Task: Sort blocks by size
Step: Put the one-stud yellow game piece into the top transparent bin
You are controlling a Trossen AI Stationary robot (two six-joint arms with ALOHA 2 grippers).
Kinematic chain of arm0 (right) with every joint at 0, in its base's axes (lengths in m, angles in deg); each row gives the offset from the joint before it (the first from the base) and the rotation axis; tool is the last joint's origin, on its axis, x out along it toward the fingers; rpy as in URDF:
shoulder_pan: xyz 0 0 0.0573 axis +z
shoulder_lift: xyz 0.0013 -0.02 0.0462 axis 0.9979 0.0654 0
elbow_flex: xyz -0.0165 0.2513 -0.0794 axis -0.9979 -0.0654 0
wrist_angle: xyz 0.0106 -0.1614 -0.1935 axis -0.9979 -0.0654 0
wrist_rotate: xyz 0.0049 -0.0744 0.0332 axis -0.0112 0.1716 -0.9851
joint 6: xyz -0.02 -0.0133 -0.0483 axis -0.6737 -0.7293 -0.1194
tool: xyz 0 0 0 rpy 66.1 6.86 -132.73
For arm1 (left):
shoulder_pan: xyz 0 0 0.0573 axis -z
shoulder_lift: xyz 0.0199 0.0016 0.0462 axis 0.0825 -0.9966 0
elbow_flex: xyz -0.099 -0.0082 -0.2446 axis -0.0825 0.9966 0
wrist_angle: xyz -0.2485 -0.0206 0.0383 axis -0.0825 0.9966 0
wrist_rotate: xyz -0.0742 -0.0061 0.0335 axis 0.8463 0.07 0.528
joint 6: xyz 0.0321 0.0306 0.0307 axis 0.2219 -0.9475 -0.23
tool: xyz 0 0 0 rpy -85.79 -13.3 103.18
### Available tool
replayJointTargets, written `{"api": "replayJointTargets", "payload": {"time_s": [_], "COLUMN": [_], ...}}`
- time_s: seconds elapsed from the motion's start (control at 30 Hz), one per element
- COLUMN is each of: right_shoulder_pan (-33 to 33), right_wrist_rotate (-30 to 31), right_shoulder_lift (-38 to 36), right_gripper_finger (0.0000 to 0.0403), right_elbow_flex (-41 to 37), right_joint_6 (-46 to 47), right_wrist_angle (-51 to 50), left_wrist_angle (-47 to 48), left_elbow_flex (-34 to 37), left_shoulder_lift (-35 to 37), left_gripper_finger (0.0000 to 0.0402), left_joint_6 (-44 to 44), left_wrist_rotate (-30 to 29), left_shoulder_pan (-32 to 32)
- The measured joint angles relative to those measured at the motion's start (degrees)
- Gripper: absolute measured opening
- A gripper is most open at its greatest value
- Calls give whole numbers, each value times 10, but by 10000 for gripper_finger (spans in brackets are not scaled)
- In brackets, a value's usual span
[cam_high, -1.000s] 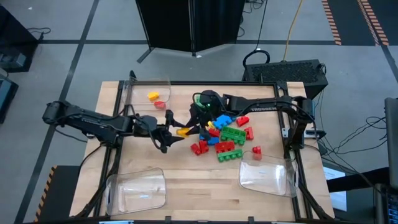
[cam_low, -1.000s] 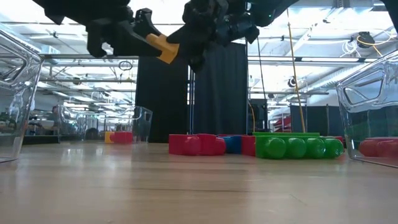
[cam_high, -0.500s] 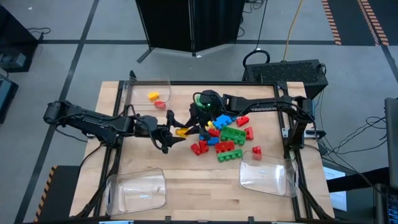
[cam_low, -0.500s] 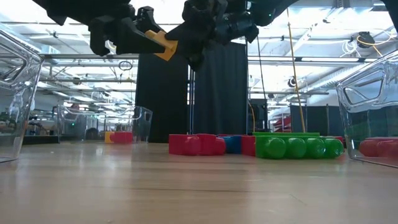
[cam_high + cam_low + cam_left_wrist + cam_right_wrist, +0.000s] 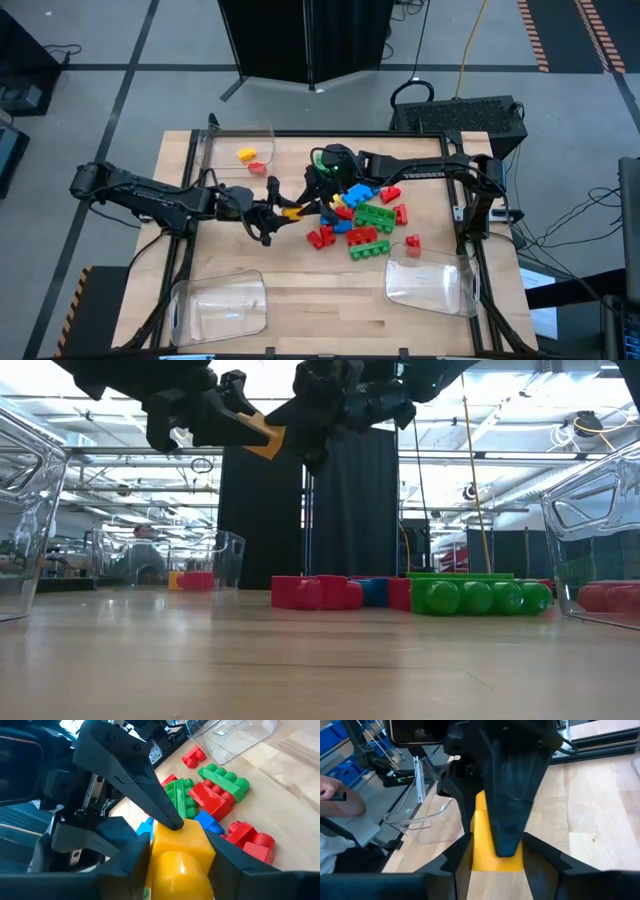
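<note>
So the yellow block (image 5: 292,211) is up in the air, a bit left of the middle of the high view, and both grippers have it at once. The left gripper (image 5: 281,213) comes in from the left and its fingers are clamped on the block's sides; in the left wrist view the block (image 5: 180,857) sits snug between them. The right gripper (image 5: 305,208) reaches in from the right and pinches the other end, its fingers squeezing the block (image 5: 490,840) in the right wrist view too. In the low view the block (image 5: 262,434) hangs at the upper left, well above the table (image 5: 330,290).

Just right of that is the pile (image 5: 362,218) of red, green and blue blocks lying on the table. A red block (image 5: 412,243) sits near the tray (image 5: 430,285) at lower right. Two more, yellow (image 5: 246,154) and red (image 5: 256,167), lie in the upper left tray (image 5: 215,150). Another tray (image 5: 220,305) is at lower left.
</note>
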Motion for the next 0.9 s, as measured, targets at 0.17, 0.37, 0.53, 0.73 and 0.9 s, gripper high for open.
{"api": "replayJointTargets", "payload": {"time_s": [0.17, 0.37, 0.53, 0.73, 0.9], "right_shoulder_pan": [3, 22, 36, 52, 80], "right_wrist_rotate": [17, 223, 336, 361, 364], "right_shoulder_lift": [0, -4, -1, -3, -3], "right_gripper_finger": [162, 175, 175, 175, 175], "right_elbow_flex": [1, 2, -1, 0, -7], "right_joint_6": [-24, -19, -14, 1, 22], "right_wrist_angle": [-11, -52, -101, -142, -139], "left_wrist_angle": [2, 31, 64, 115, 154], "left_elbow_flex": [0, 1, 0, 0, 0], "left_shoulder_lift": [0, 0, 15, 53, 75], "left_gripper_finger": [134, 132, 132, 132, 133], "left_joint_6": [15, 45, 90, 152, 210], "left_wrist_rotate": [-21, -127, -203, -204, -205], "left_shoulder_pan": [0, -3, -16, -77, -151]}}
